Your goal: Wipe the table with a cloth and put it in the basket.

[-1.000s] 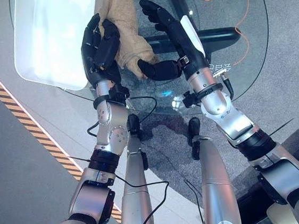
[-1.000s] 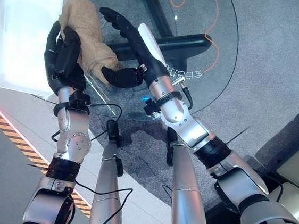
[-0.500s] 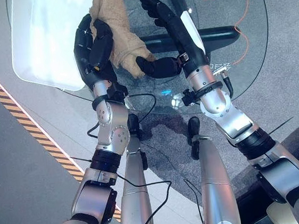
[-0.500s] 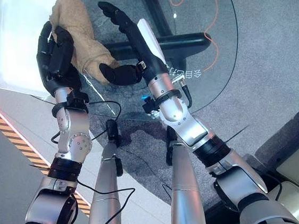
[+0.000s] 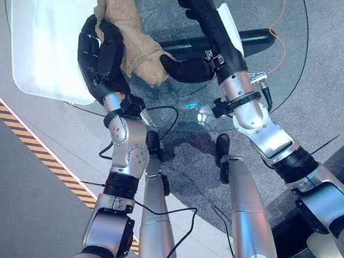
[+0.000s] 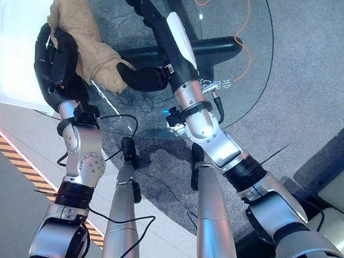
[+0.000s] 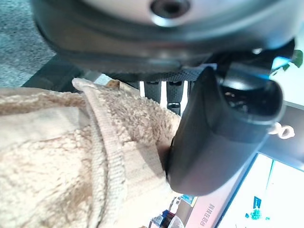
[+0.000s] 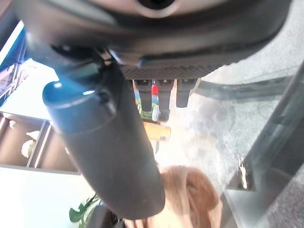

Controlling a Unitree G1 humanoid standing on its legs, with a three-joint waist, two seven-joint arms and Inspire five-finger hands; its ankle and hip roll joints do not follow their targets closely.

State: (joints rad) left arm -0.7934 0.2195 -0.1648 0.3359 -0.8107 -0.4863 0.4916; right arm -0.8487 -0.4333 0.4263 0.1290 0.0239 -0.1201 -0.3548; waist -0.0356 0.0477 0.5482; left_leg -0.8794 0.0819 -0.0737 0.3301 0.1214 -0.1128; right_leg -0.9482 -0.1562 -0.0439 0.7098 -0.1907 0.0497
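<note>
**Cloth moved toward basket, upper left**

Left hand point(image 5: 100, 56) clenched round tan fleecy cloth point(image 5: 126, 32), now slightly further left vs 1 s ago, beside white glossy basket point(image 5: 44, 53) at upper left. Right hand point(image 5: 202, 33) w/ fingers straight, thumb tip at cloth's lower end; it's risen toward frame top. Round glass desk point(image 5: 288, 61) below. White Chinese characters on the glass.

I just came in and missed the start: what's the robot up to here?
It is handling a tan cloth above a round glass table. The left hand has its fingers curled round the cloth and holds it up. The right hand is open with straight fingers, its thumb against the cloth's lower end. A white basket sits just beside the left hand; the cloth is not in it yet.
</note>
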